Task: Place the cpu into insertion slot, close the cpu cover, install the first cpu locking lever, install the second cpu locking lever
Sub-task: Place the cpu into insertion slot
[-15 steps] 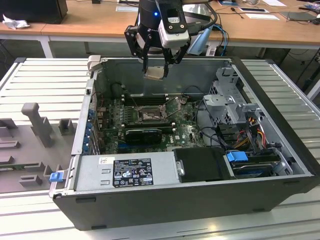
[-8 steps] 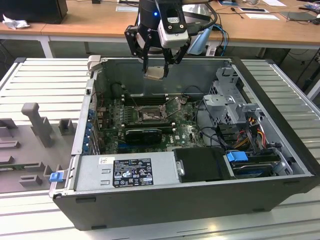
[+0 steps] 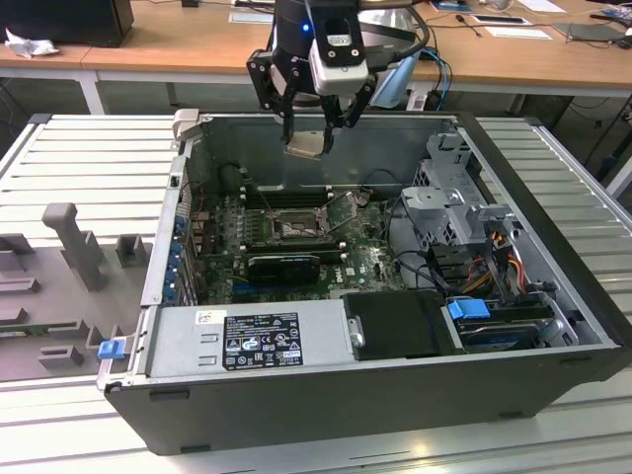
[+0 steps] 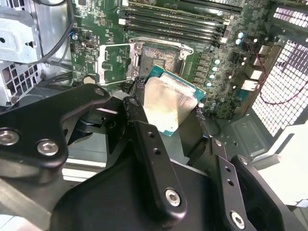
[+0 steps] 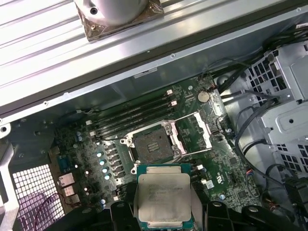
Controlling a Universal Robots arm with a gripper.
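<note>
One gripper [image 3: 309, 141] is clamped on the cpu [image 5: 163, 197], holding it in the air above the open computer case [image 3: 326, 400], over the uncovered insertion slot [image 5: 149, 147], with the cpu cover [image 5: 204, 130] raised beside it.

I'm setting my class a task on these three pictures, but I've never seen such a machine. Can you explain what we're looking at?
A robot arm works over an open computer case. One picture comes from a camera off the arm. The other two come from cameras riding near its wrist, looking past the claw. The claw holds the cpu, a small flat silvery chip, above the green motherboard. On that board lies the insertion slot, with its cpu cover open beside it.
</note>
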